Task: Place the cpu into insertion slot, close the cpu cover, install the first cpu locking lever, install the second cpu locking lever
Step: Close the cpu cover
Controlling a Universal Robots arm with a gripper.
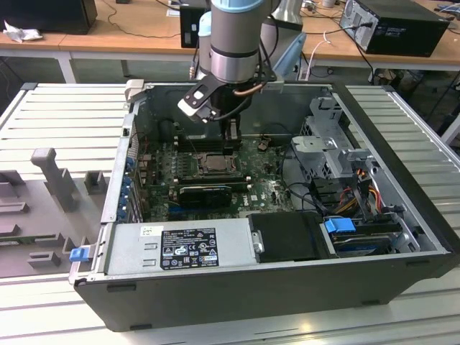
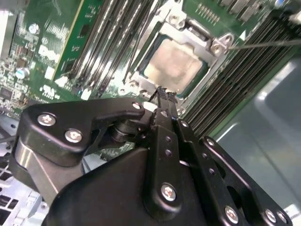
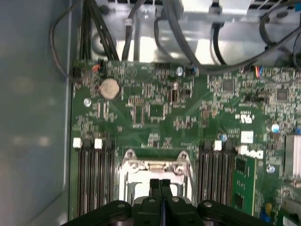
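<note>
— What crowds the gripper (image 1: 231, 142)?

— In the exterior view it hangs inside the open case (image 1: 402, 215), over the green board. From the insertion slot (image 1: 214, 164), a black finned block (image 1: 205, 192) lies at six o'clock. The grey power supply (image 1: 180, 248) sits farther out at six, and the drive cage (image 1: 330, 154) at three.

— And the cpu?

— There is one cpu (image 2: 176, 63), seated in the slot. Its pale face shows through the cut-out of the single cpu cover (image 2: 207, 40), which lies flat over it. The second wrist view makes that plain. In the first wrist view the gripper's own fingers (image 3: 154, 186) hide part of the slot.

— The jaws?

— Two fingers pressed together in both wrist views, gripping nothing. Their tips sit just beside the cover's edge; I can't tell whether they touch it.

— Anything more?

— The first wrist view adds one coin cell (image 3: 109, 87), black cables (image 3: 178, 28) and two banks of long black slots (image 3: 94, 174) flanking the socket. The second wrist view shows one thin metal rod (image 2: 263, 44) reaching out over the slots. The exterior view has two blue clips, one at four o'clock (image 1: 339, 225) and one at eight (image 1: 77, 253).
</note>
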